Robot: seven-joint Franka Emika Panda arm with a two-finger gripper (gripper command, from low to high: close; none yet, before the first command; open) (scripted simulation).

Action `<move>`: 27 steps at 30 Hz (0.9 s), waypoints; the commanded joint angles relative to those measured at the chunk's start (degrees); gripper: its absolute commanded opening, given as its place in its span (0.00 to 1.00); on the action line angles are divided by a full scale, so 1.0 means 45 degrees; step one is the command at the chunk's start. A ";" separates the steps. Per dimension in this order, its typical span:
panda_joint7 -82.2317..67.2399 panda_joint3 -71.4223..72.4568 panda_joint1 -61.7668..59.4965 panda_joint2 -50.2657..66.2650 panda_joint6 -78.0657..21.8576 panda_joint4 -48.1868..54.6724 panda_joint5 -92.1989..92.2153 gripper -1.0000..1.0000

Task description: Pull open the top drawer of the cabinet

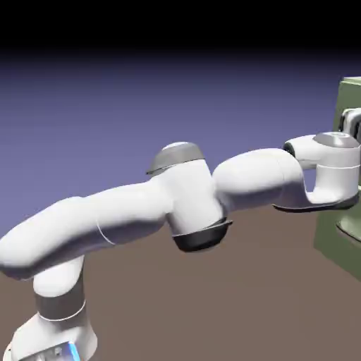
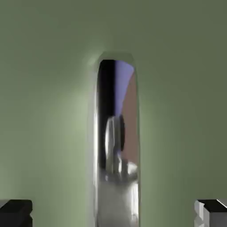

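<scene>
Gripper (image 2: 116,213) fingers stand spread astride the top drawer's (image 2: 44,111) handle (image 2: 117,146); close squarely before pulling straight.

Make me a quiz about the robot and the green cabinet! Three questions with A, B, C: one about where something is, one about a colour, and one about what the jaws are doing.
1. In the exterior view, where is the cabinet?
A) at the right edge
B) at the left edge
C) at the top middle

2. What colour is the drawer front in the hand view?
A) red
B) pale green
C) yellow

3. How do the jaws stand at the handle?
A) squeezed shut on it
B) apart, with the handle between them
C) turned away from it

Answers:
1 A: the arm reaches right to it.
2 B: green fills the hand view.
3 B: a finger tip shows in each bottom corner, with gaps beside the handle.
</scene>
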 commanded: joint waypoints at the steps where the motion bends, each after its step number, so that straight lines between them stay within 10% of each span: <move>1: 0.0164 0.0148 -0.0296 0.0095 -0.0175 -0.0461 -0.0153 0.00; 27: 0.2945 0.5133 -0.9750 0.2058 -0.3743 -1.2455 -0.1608 0.00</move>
